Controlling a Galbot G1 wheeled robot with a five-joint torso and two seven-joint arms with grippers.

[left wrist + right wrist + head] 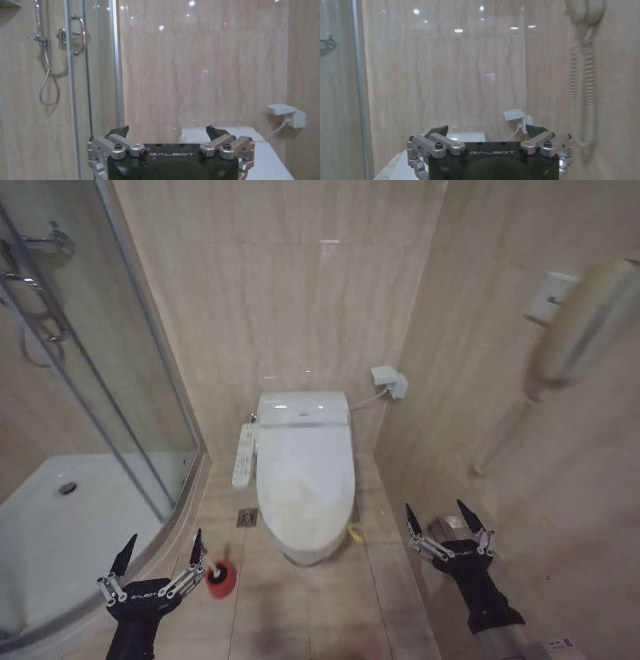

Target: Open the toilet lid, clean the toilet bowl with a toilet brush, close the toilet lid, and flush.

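Toilet with the toilet lid (305, 465) shut over the toilet bowl (300, 552), standing ahead of and between both hands. Left hand (160, 558), fingers spread and holding nothing, low on the left; the toilet brush (220, 577) in its red cup sits on the floor just beside it. Right hand (440, 518), fingers spread, hovers right of the bowl, well apart from it

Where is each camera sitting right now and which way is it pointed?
Head: up high, looking down at the closed toilet lid, both open grippers low in frame, left gripper, right gripper.
Left wrist: behind the left gripper, facing the wall and shower door.
Right wrist: behind the right gripper, facing the wall and handset.
Shared: the wall socket.
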